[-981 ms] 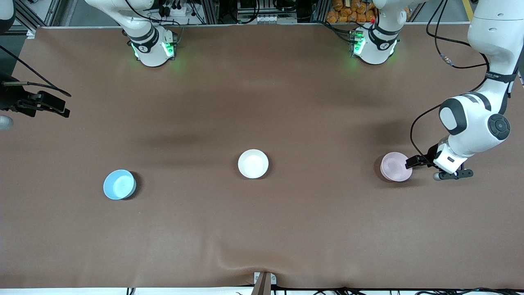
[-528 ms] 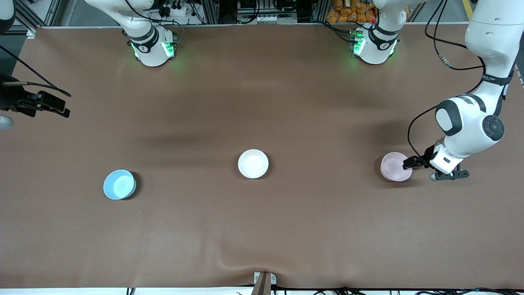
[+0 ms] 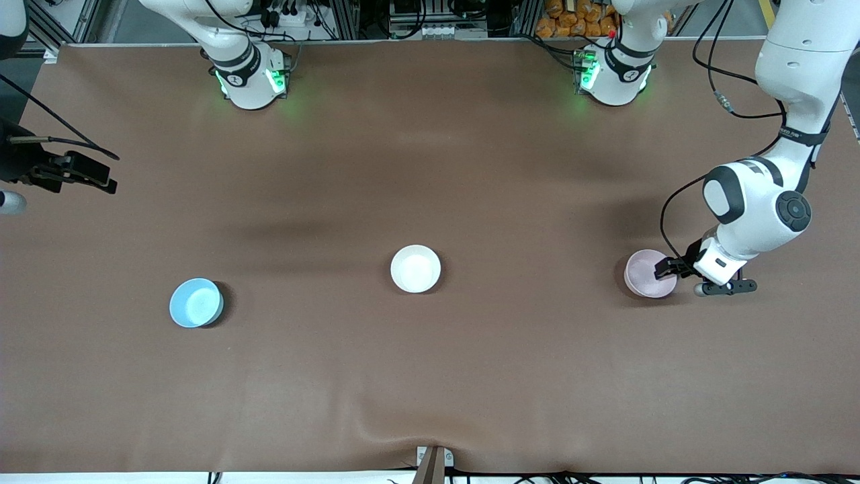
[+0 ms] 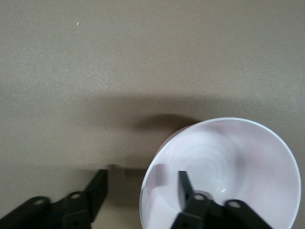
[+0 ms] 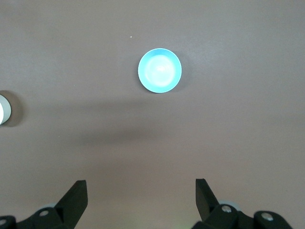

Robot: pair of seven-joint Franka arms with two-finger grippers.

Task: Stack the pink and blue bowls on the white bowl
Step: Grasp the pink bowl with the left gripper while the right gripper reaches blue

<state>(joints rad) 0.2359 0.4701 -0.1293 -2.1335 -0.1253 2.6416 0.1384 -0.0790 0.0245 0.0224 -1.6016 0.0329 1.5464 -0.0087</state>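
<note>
At a brown-covered table [image 3: 430, 376], the left hand [image 4: 138, 188] straddles the rim of the pink bowl [image 3: 649, 273], one finger inside the bowl and one outside, the gap between them part-way narrowed but not visibly pinching the wall. The bowl sits on the table toward the left arm's end. The white bowl [image 3: 415, 268] stands alone mid-table, and the blue bowl [image 3: 195, 302] rests toward the right arm's end (a little nearer the front camera than the white one). Nothing is stacked yet; both coloured bowls remain to be carried over. The right arm waits, its hand [image 5: 140, 193] spread wide, high above the table with the blue bowl in its sights. Whether the left fingers touch the pink rim cannot be made out.
</note>
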